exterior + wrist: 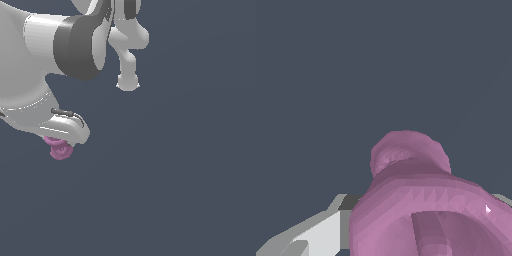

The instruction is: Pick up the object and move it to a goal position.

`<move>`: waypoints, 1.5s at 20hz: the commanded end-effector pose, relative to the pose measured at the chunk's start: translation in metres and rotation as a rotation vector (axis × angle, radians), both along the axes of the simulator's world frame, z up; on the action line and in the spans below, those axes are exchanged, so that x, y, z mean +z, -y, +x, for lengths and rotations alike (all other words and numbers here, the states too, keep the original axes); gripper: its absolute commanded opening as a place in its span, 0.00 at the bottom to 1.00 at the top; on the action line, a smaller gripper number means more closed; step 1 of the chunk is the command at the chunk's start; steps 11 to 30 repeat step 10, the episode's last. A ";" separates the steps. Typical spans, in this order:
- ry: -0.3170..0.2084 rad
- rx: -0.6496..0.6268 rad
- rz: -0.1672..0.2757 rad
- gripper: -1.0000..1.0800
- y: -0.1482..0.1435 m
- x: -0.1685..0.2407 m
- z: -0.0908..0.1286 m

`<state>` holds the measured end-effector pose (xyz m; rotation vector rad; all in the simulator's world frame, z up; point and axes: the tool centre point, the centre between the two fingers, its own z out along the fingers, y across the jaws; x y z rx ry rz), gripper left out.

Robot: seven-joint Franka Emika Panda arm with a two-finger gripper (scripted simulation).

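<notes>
Pink-purple and knobbly, the object [59,149] is seen in the exterior view protruding from beneath the white gripper [62,142], at that view's left and slightly below mid-height. Only its lower part is exposed there; the upper part is hidden by the gripper body. Rounded, ring-like bulges are visible on the exposed part. The object is much smaller than the gripper.

In the wrist view the object [421,200] is shown very close to the camera and fills the lower middle of the picture. A rounded, hollow-looking bulge is presented at its far end, and a wider ribbed section lies nearer the camera. A light grey part of one finger [316,232] is seen directly beside the object, touching or almost touching it. The other finger is barely seen, being covered by the object.

The jaws are judged to be closed on the object, which is held between them.

A plain dark blue-grey background [190,190] is shown behind everything. Whether the object touches any surface cannot be told. The white and dark grey arm [65,42] occupies the upper left of the exterior view.
</notes>
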<state>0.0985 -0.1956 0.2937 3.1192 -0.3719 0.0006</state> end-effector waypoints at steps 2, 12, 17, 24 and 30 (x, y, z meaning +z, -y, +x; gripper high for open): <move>0.000 0.000 0.000 0.00 0.003 0.005 0.004; 0.000 0.000 0.000 0.00 0.006 0.009 0.007; 0.000 0.000 0.000 0.00 0.006 0.009 0.007; 0.000 0.000 0.000 0.00 0.006 0.009 0.007; 0.000 0.000 0.000 0.00 0.006 0.009 0.007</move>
